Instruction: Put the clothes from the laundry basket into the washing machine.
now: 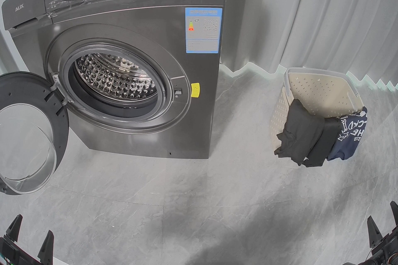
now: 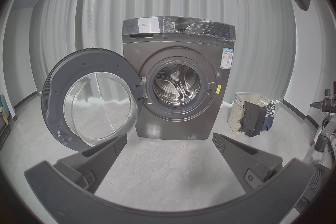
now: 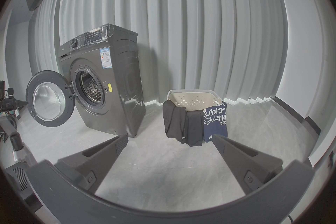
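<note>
A grey front-loading washing machine (image 1: 137,67) stands at the left, its round door (image 1: 25,133) swung wide open and its steel drum (image 1: 114,75) bare. To its right on the floor sits a cream laundry basket (image 1: 321,90). Draped over its near rim hang a dark grey garment (image 1: 299,131), a black one (image 1: 321,143) and a navy printed one (image 1: 350,135). My left gripper (image 1: 30,237) is low at the bottom left, open and holding nothing. My right gripper (image 1: 383,222) is low at the bottom right, open too. Both are far from the basket.
Grey tiled floor (image 1: 199,203) stretches between me, the washing machine and the basket. White curtains (image 1: 315,9) line the back wall. The open door juts out on the left side.
</note>
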